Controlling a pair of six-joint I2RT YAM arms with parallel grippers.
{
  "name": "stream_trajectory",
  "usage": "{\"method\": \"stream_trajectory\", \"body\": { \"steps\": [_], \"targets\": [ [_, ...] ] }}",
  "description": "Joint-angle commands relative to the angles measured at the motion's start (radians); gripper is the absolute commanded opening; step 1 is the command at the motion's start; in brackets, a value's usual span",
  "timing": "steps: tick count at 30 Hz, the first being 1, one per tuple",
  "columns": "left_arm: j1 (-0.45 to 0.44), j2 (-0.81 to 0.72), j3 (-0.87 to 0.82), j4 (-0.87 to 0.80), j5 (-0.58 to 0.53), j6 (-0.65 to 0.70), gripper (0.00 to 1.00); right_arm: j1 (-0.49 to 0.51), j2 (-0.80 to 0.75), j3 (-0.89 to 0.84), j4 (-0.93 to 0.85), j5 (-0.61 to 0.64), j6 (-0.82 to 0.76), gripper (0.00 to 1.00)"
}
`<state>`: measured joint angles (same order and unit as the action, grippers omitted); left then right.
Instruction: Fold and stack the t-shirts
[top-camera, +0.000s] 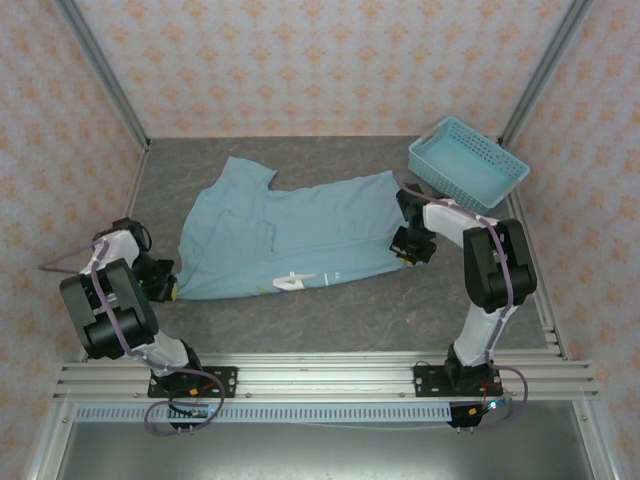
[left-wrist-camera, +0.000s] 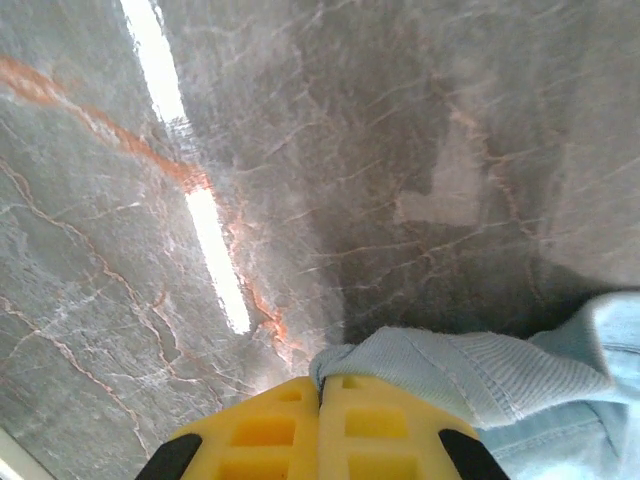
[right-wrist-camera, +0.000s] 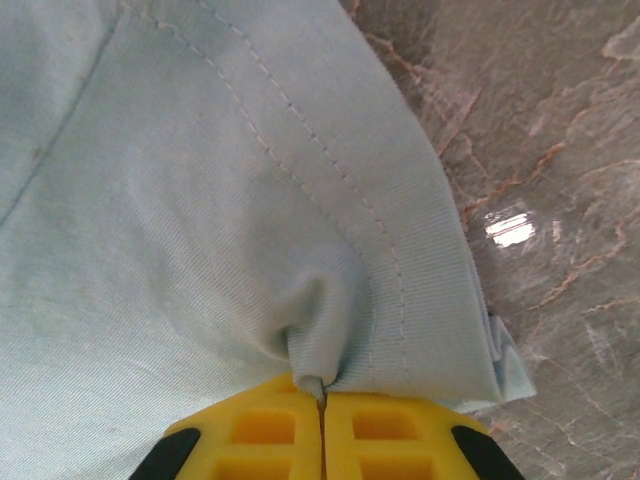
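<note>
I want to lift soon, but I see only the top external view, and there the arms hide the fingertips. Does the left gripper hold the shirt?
Observer: Yes. In the left wrist view the left gripper has its yellow fingers shut on a ribbed edge of the t-shirt.
Operator: And the right one?
Observer: The right gripper is shut too, pinching a small pucker of cloth just inside the stitched hem.
Operator: Is the cloth doubled there?
Observer: Yes, layered edges show at the hem's corner, beside bare table.

place: robot lab cell | evidence: aluminium frame (top-camera: 101, 70), papered walls (top-camera: 320, 60), mounting rail (top-camera: 320, 376)
</note>
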<state>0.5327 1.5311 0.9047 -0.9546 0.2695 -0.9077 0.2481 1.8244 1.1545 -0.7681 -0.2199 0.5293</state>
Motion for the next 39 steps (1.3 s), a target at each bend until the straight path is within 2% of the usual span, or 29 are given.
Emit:
{"method": "stream_trajectory", "body": {
  "steps": [1,4,9,12,15,17,18,23,27,31,36,39],
  "targets": [
    [0.02,0.038,0.031,-0.024,-0.083,0.028,0.05,-0.011,0.064,-0.023,-0.03,0.098,-0.005,0.07],
    [0.02,0.089,0.028,0.0,-0.063,0.037,0.1,-0.01,0.061,-0.017,-0.03,0.076,-0.009,0.11],
    [0.02,0.119,0.025,0.013,-0.058,0.042,0.17,-0.007,0.042,-0.015,-0.048,0.051,-0.009,0.27],
    [0.02,0.093,0.02,-0.004,-0.066,0.043,0.26,-0.005,0.011,-0.016,-0.06,0.057,-0.003,0.35],
    [0.011,0.02,0.017,-0.033,-0.088,0.036,0.4,-0.004,-0.035,-0.009,-0.083,0.074,0.0,0.41],
    [-0.03,-0.051,0.03,-0.062,-0.126,0.022,0.49,-0.005,-0.069,-0.004,-0.099,0.087,0.004,0.44],
    [-0.069,-0.085,0.044,-0.08,-0.146,0.012,0.51,-0.004,-0.087,-0.003,-0.106,0.094,0.004,0.45],
    [-0.302,-0.164,0.051,-0.104,-0.127,-0.073,0.47,-0.003,-0.132,0.009,-0.095,0.095,-0.003,0.47],
    [-0.437,-0.178,-0.012,0.003,-0.054,-0.172,0.41,0.001,-0.12,0.027,-0.057,0.045,-0.014,0.45],
    [-0.459,-0.068,0.012,0.077,-0.014,-0.157,0.37,0.016,-0.079,0.06,-0.031,0.016,-0.012,0.4],
    [-0.447,0.093,0.118,0.055,-0.116,-0.066,0.31,0.021,0.004,0.106,-0.027,0.02,-0.002,0.37],
    [-0.438,0.159,0.122,0.064,-0.157,-0.034,0.3,0.019,0.07,0.137,-0.076,0.041,0.005,0.37]
  ]
}}
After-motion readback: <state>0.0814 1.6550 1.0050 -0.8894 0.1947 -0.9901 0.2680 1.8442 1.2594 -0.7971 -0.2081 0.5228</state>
